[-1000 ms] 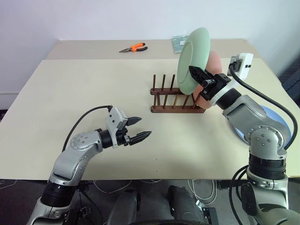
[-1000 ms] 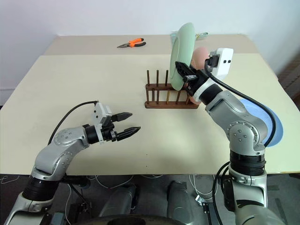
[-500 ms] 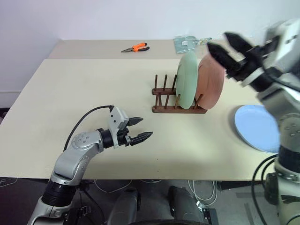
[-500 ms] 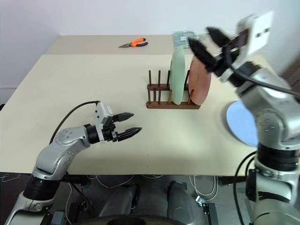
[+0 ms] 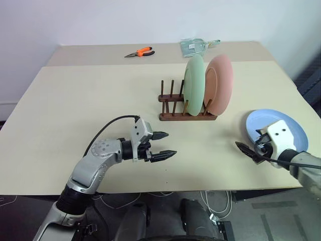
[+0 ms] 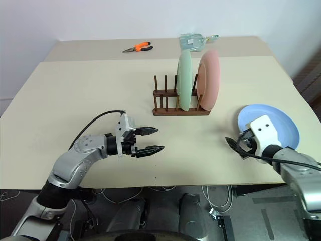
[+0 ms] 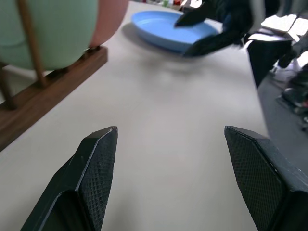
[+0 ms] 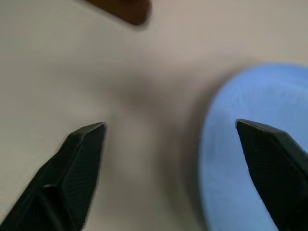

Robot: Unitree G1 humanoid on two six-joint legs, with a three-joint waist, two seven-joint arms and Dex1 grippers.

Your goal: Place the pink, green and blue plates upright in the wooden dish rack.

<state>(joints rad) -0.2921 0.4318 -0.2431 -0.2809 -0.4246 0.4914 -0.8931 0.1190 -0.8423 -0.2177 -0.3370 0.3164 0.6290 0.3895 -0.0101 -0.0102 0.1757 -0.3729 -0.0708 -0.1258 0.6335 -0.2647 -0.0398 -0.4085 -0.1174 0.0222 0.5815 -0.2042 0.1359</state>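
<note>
Wooden dish rack [image 5: 186, 106], centre of the frame, holding two plates upright between its pegs: the green plate [image 5: 193, 85] and, just to its right, the pink plate [image 5: 219, 84] — the two stand close together at the rack's right end, with the left pegs bare. The blue plate [image 5: 281, 134] lies flat on the desk [image 5: 75, 100] at right centre, well apart from the rack. Right gripper [image 5: 249, 147], lower right, jaws spread and holding nothing, sits at the blue plate's left edge — one finger over the plate, the other over bare desk. Left gripper [image 5: 164, 144], lower centre, jaws wide apart and empty, points right toward the blue plate. Orange-handled pliers [image 5: 139, 51] lie at the desk's far edge.
</note>
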